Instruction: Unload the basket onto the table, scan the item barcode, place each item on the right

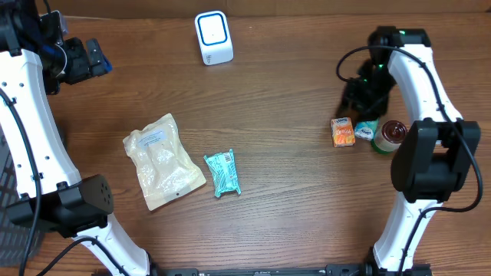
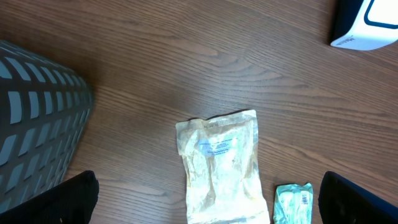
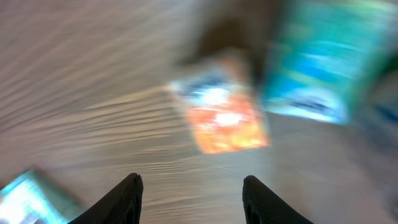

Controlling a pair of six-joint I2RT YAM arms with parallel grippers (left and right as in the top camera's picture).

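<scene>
Dark mesh basket (image 1: 6, 201) at the left edge of the table (image 1: 299, 207). Shows only its outer wall; inside out of view. Red-lidded can (image 1: 391, 136) near the right edge, upright, lid on, contents hidden.

Beige pouch (image 1: 163, 161) left of the table's middle, lying flat. Bears a pale blue printed label near its far end, too small to read. White scanner (image 1: 213, 37) at the middle of the far edge, standing up, with a blue-rimmed window on its face. Teal packet (image 1: 222, 173) just beside the pouch's right side, flat; carries a white patch with dark bars at one end, not legible.

Orange carton (image 1: 343, 132) near the right edge, well apart from the scanner, left of the can. Blurred in the right wrist view; print unreadable. Small teal-and-white pack (image 1: 367, 129) wedged between carton and can; cannot tell whether touching either.

Right gripper (image 3: 193, 196) above the carton and the small pack, fingers parted, pinching nothing, partly covering the pack from overhead. Left gripper (image 1: 98, 61) near the far left corner, spread wide, holding nothing. Bare wood between the carton and the scanner.
</scene>
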